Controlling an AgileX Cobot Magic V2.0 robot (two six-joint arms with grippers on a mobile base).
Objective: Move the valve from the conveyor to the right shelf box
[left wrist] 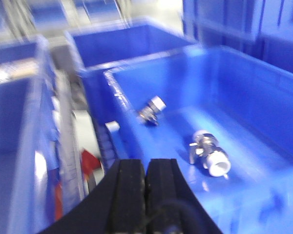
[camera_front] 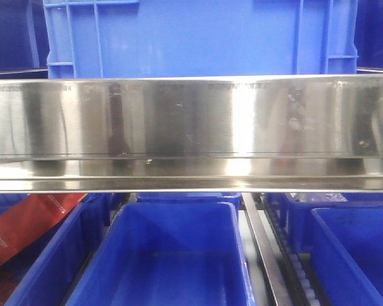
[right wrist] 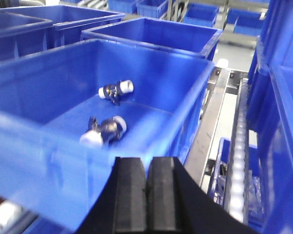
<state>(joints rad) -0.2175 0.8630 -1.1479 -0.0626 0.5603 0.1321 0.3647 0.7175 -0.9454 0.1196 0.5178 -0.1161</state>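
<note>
Both claws are pressed together and carry nothing: our left claw and right claw hover by a blue box holding two valves. Delivery looks done, though blur leaves us unsure; a roller conveyor shows.

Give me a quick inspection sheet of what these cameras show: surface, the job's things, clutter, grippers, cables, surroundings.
Surface: a roller conveyor in view; a shiny steel shelf rail fills the front view.
Job's things: two metal valves with white ends, near valve and far valve, lie apart on the floor of a blue box.
Clutter: a red strip lies across the lower-left bins in the front view.
Grippers: left gripper and right gripper both shut and empty, each above a bin edge.
Cables: nothing seen.
Surroundings: more blue bins and a roller track between them.
</note>
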